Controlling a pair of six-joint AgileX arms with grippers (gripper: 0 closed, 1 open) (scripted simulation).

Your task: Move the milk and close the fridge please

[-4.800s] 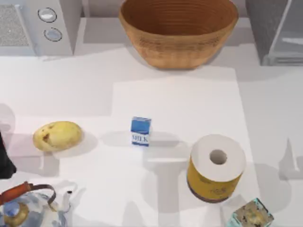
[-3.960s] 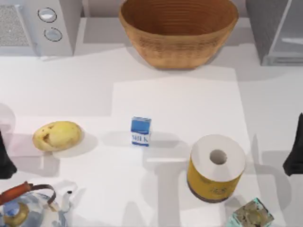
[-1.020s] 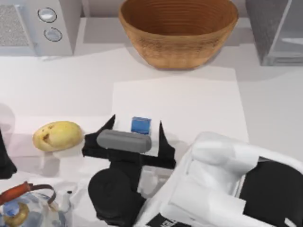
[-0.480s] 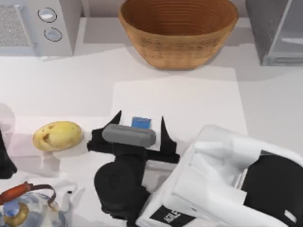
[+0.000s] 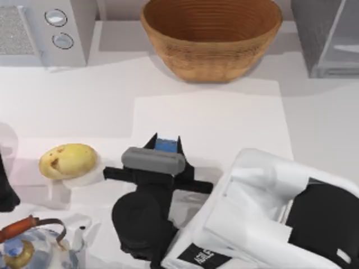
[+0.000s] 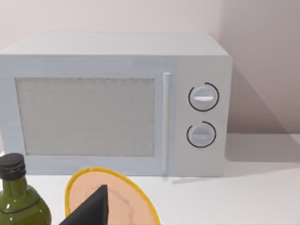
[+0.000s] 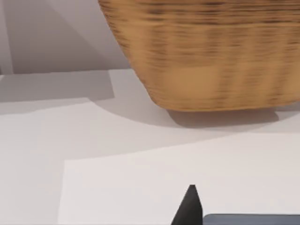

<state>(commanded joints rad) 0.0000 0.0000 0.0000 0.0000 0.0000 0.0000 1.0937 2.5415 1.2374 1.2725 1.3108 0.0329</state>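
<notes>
Right gripper (image 5: 166, 143) clamped on the milk (image 5: 166, 145), mid-table. Best lifted straight up, grip kept firm, well clear of basket (image 5: 211, 35) before heading far-right toward fridge (image 5: 331, 36).

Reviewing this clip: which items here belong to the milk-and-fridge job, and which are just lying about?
Job: milk, between the fingertips of the right gripper; fridge, top view's back right.

Lying about: basket, microwave, potato, kettle, green bottle, plate. Left gripper parked at left edge.
</notes>
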